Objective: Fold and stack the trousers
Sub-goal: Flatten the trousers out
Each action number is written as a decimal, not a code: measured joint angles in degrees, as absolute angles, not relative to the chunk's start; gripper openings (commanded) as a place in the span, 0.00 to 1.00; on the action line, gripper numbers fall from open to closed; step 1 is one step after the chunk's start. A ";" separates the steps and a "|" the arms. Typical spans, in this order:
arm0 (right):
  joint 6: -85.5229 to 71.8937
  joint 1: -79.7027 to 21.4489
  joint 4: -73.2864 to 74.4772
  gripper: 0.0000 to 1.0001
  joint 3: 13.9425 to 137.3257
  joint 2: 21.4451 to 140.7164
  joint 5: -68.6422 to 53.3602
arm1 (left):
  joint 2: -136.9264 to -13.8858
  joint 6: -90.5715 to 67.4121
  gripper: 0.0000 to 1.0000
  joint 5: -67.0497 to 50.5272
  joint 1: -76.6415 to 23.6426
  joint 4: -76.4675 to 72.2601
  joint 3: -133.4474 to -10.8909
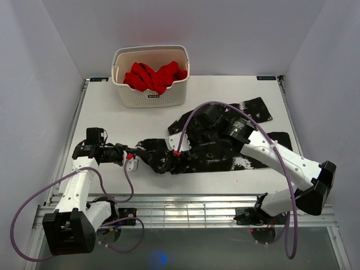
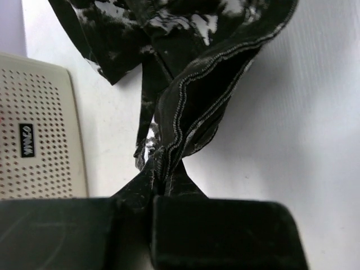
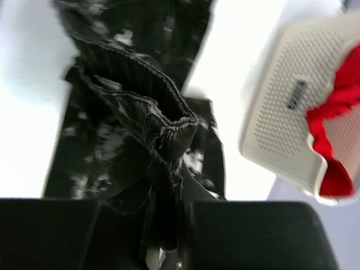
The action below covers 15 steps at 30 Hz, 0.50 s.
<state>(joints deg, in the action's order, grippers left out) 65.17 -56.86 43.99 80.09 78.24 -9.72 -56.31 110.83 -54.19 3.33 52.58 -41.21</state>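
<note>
The trousers (image 1: 219,149), black with white speckles, lie crumpled across the middle and right of the table (image 1: 107,118), with one leg reaching toward the back right. My left gripper (image 1: 136,161) is at their left end. In the left wrist view the gripper (image 2: 153,190) is shut on a stitched hem of the trousers (image 2: 197,95), and the fabric rises bunched from the jaws. My right gripper (image 1: 178,148) is over the middle of the cloth. The right wrist view shows it (image 3: 169,194) shut on the ribbed waistband (image 3: 169,132), which is pulled up into a ridge.
A white perforated basket (image 1: 151,97) stands at the back of the table with a red garment (image 1: 154,76) inside. Its wall shows in both wrist views (image 2: 34,140) (image 3: 287,112). White enclosure walls surround the table. A metal rail runs along the near edge.
</note>
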 measured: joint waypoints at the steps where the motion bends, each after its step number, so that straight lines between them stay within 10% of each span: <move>1: 64.71 -55.99 43.13 0.08 80.84 78.70 -9.06 | -56.58 109.03 0.00 -53.93 3.29 52.82 -41.52; 15: 65.69 -48.86 14.39 0.08 119.66 111.53 -0.08 | -50.72 89.43 0.00 -64.16 3.27 65.21 -50.13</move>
<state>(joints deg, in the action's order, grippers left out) 65.69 -48.86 14.39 119.66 111.53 -0.08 -50.72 89.43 -64.16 3.27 65.21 -50.13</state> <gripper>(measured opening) 0.133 0.065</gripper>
